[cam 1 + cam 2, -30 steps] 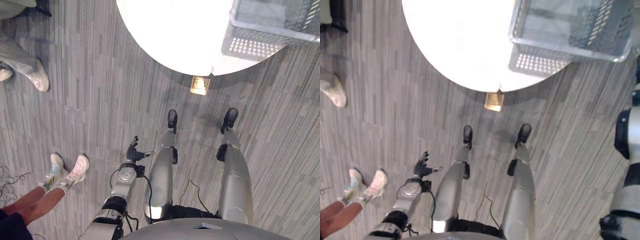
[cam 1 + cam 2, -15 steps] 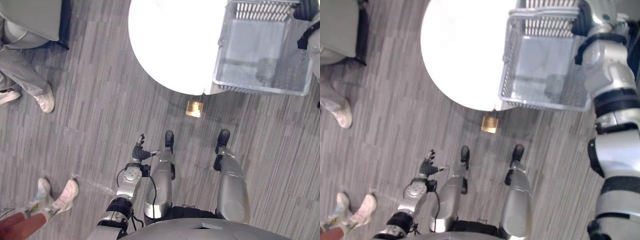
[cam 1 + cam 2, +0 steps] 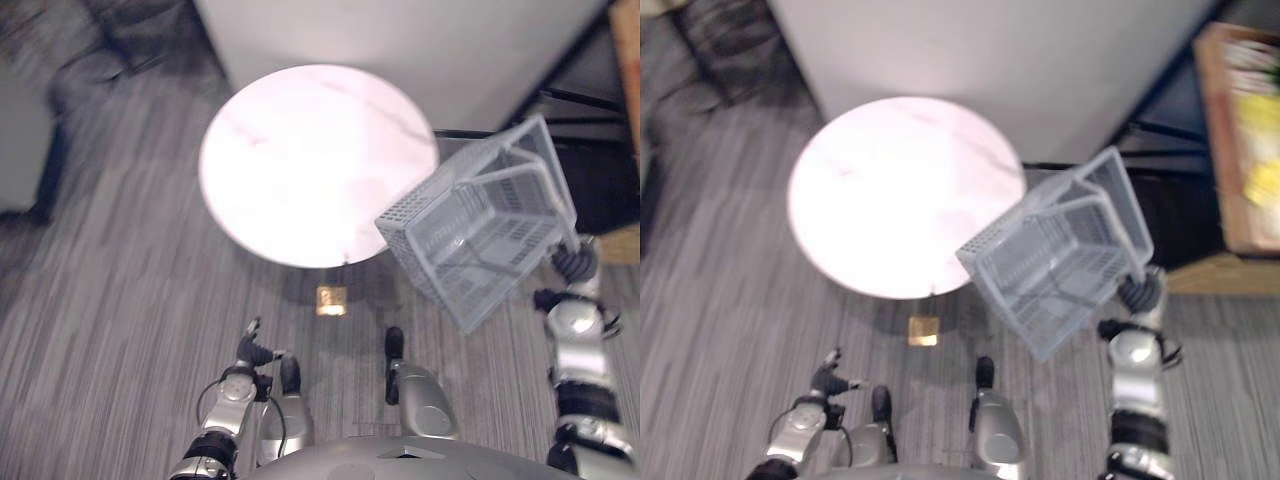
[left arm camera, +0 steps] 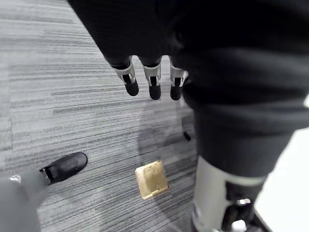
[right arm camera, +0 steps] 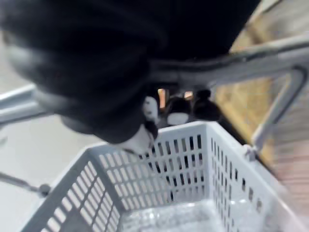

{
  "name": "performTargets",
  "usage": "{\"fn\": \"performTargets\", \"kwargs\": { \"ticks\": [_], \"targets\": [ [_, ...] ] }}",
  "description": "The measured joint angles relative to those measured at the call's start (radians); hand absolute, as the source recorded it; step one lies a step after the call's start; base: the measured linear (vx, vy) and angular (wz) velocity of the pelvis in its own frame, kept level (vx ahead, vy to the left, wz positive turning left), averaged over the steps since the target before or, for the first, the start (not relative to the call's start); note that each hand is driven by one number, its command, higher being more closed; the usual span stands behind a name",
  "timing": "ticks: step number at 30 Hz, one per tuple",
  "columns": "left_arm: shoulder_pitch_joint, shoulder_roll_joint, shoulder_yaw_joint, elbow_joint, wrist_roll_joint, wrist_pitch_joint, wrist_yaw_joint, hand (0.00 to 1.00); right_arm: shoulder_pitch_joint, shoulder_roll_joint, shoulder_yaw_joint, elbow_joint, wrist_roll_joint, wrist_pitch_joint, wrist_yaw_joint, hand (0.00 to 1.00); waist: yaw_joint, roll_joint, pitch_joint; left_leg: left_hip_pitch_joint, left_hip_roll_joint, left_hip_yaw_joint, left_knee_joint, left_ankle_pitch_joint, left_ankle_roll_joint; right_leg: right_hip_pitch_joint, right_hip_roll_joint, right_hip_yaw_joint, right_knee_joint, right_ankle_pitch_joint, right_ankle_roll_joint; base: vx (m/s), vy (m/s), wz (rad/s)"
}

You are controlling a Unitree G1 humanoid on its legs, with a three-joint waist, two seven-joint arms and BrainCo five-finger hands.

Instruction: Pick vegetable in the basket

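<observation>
basket [image 3: 480,235]: pale grey plastic, walls a grid of small slots, base near-solid. handle [image 5: 227,65] same grey.
right hand [image 3: 575,262]: dark cover; right fingers [image 5: 177,117] silver with dark tips, sitting just above the slotted wall.
left hand [image 3: 250,348]: black cover; left fingers [image 4: 153,79] silver, black tips.
floor [image 3: 120,330] past the left fingertips: grey, fine light and dark streaks.
square plate [image 4: 151,180] beyond those tips: brass-yellow.
table [image 3: 300,160]: white top, faint pinkish veins.
shelf [image 3: 1240,150]: tan wood, blurred yellow and white on it.
</observation>
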Motion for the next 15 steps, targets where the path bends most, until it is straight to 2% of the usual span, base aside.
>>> {"fn": "performTargets", "kwargs": {
  "ticks": [1, 2, 3, 4, 5, 6, 7, 8, 9, 10, 11, 12, 13, 14, 15],
  "targets": [
    [0.011, 0.005, 0.005, 0.0, 0.012, 0.003, -0.001, 0.0, 0.006, 0.008, 0.001, 0.028, 0.0, 0.0, 0.002, 1.0, 0.001, -0.005, -0.006, 0.025, 0.002, 0.051, 0.016, -0.016, -0.016, 0.001, -0.017, -0.062, 0.029, 0.014, -0.029, 0.18, 0.008, -2.63],
    [0.028, 0.006, 0.02, 0.008, 0.019, 0.007, -0.004, 0.0, 0.004, 0.016, 0.003, 0.088, 0.001, 0.001, 0.006, 1.0, 0.009, 0.001, -0.017, 0.069, 0.031, 0.159, 0.058, -0.043, -0.04, 0.009, -0.023, -0.145, 0.074, 0.012, -0.051, 0.22, -0.105, -2.52],
    [0.029, 0.003, 0.031, 0.029, 0.022, 0.008, -0.005, 0.0, 0.004, 0.017, 0.003, 0.143, 0.001, 0.007, 0.012, 1.0, 0.003, 0.014, -0.021, 0.11, 0.047, 0.257, 0.075, -0.044, -0.041, -0.001, -0.017, -0.161, 0.12, -0.032, -0.047, 0.22, -0.152, -2.33],
    [0.022, 0.002, 0.033, 0.037, 0.022, 0.007, -0.005, 0.0, 0.012, 0.016, 0.0, 0.156, 0.002, 0.009, 0.013, 1.0, -0.007, 0.021, -0.025, 0.127, 0.049, 0.296, 0.075, -0.043, -0.041, -0.01, -0.018, -0.165, 0.149, -0.054, -0.037, 0.2, -0.188, -1.67],
    [0.013, -0.002, 0.038, 0.045, 0.023, 0.007, -0.006, 0.0, 0.03, 0.017, -0.004, 0.164, 0.012, 0.009, 0.013, 1.0, -0.022, 0.034, -0.032, 0.152, 0.055, 0.344, 0.077, -0.042, -0.044, -0.033, -0.008, -0.136, 0.187, -0.08, -0.032, 0.19, -0.194, -1.49],
    [0.011, -0.016, 0.064, 0.054, 0.034, 0.006, -0.006, 0.0, 0.053, 0.025, -0.006, 0.163, 0.032, 0.01, 0.012, 1.0, -0.036, 0.043, -0.037, 0.183, 0.067, 0.395, 0.113, -0.025, -0.062, -0.063, 0.023, -0.068, 0.226, -0.11, -0.036, 0.28, -0.255, -1.61],
    [0.01, -0.025, 0.084, 0.07, 0.048, 0.007, -0.006, 0.0, 0.062, 0.032, -0.014, 0.163, 0.037, 0.01, 0.011, 1.0, -0.038, 0.043, -0.041, 0.201, 0.078, 0.418, 0.159, -0.009, -0.06, -0.074, 0.04, -0.024, 0.24, -0.125, -0.038, 0.3, -0.256, -1.81],
    [0.012, -0.041, 0.111, 0.093, 0.059, 0.011, -0.007, 0.0, 0.081, 0.035, -0.028, 0.162, 0.039, 0.009, 0.011, 1.0, -0.038, 0.047, -0.046, 0.211, 0.113, 0.434, 0.269, 0.028, -0.059, -0.077, 0.074, 0.031, 0.241, -0.15, -0.03, 0.35, -0.234, -1.9],
    [0.017, -0.055, 0.124, 0.11, 0.061, 0.017, -0.006, 0.0, 0.105, 0.032, -0.045, 0.162, 0.041, 0.009, 0.01, 1.0, -0.038, 0.055, -0.052, 0.202, 0.184, 0.427, 0.443, 0.109, -0.055, -0.063, 0.125, 0.099, 0.212, -0.158, -0.031, 0.45, -0.233, -2.18],
    [0.025, -0.072, 0.133, 0.119, 0.061, 0.022, -0.005, 0.0, 0.129, 0.027, -0.039, 0.164, 0.041, 0.016, 0.01, 1.0, -0.033, 0.071, -0.059, 0.151, 0.262, 0.365, 0.649, 0.137, -0.03, -0.032, 0.189, 0.165, 0.154, -0.149, -0.049, 0.46, -0.216, -1.83],
    [0.03, -0.079, 0.139, 0.12, 0.06, 0.023, -0.004, 0.0, 0.141, 0.026, -0.037, 0.167, 0.041, 0.022, 0.01, 1.0, -0.031, 0.074, -0.059, 0.116, 0.284, 0.326, 0.75, 0.107, 0.012, -0.012, 0.218, 0.198, 0.127, -0.14, -0.074, 0.45, -0.195, -1.83],
    [0.046, -0.093, 0.162, 0.121, 0.059, 0.024, -0.002, 0.0, 0.158, 0.029, -0.023, 0.175, 0.04, 0.03, 0.01, 1.0, -0.024, 0.067, -0.054, 0.037, 0.263, 0.201, 0.878, 0.028, 0.081, 0.026, 0.264, 0.277, 0.084, -0.13, -0.094, 0.32, -0.113, -2.04],
    [0.074, -0.111, 0.189, 0.116, 0.042, 0.024, -0.001, 0.0, 0.157, 0.025, 0.01, 0.201, 0.047, 0.032, 0.01, 1.0, -0.014, 0.058, -0.049, -0.051, 0.173, 0.031, 0.925, -0.052, 0.076, 0.068, 0.305, 0.371, 0.046, -0.121, -0.108, 0.24, -0.082, -2.26],
    [0.083, -0.108, 0.198, 0.105, 0.039, 0.022, 0.004, 0.0, 0.156, 0.025, 0.023, 0.217, 0.05, 0.031, 0.01, 1.0, 0.005, 0.057, -0.049, -0.086, 0.137, -0.028, 0.93, -0.083, 0.073, 0.086, 0.326, 0.419, 0.027, -0.116, -0.115, 0.3, 0.01, -2.74],
    [0.093, -0.101, 0.199, 0.107, 0.033, 0.024, 0.012, 0.0, 0.146, 0.015, 0.051, 0.264, 0.058, 0.03, 0.015, 1.0, 0.033, 0.056, -0.048, -0.146, 0.088, -0.099, 0.914, -0.128, 0.079, 0.129, 0.358, 0.503, -0.009, -0.104, -0.102, 0.26, 0.047, -2.2]
  ]
}}
